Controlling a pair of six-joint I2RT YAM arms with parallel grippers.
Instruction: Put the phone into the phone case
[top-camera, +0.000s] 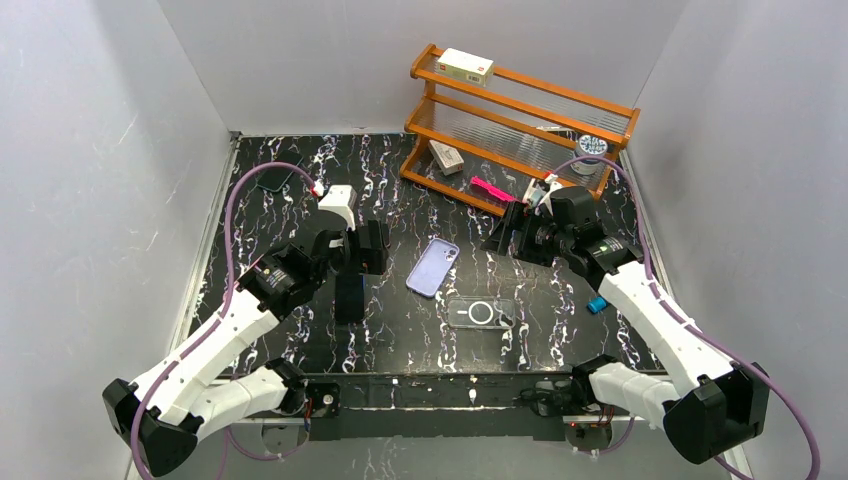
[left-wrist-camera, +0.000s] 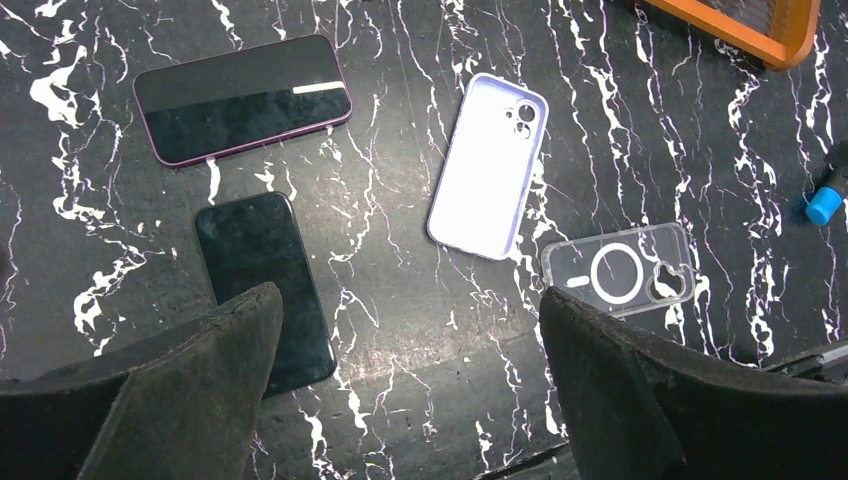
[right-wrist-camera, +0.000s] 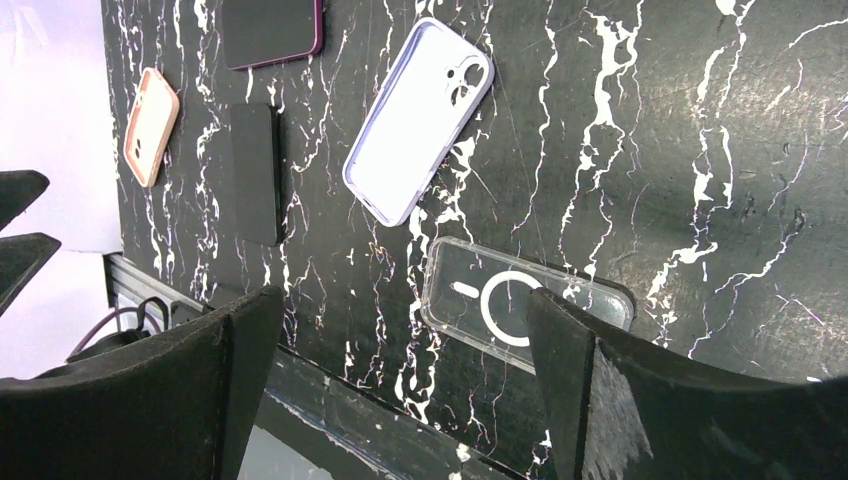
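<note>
Nothing is done yet. The black phone (left-wrist-camera: 262, 285) is lying flat on the tabletop (left-wrist-camera: 700, 120), out of any case. The purple case (left-wrist-camera: 489, 165) is sitting empty near the middle. The left gripper (left-wrist-camera: 408, 300) is hanging wide open, holding nothing, with the phone just under one finger. The right gripper (right-wrist-camera: 402, 300) is hanging open and empty too, over the clear case (right-wrist-camera: 525, 310) near the front edge.

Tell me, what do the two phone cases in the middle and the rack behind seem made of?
Lilac case: probably soft silicone, matte, no glare. Clear case: glossy see-through plastic; the marbled table shows through. Rack: seemingly varnished wood, orange-brown with a slight sheen.
</note>
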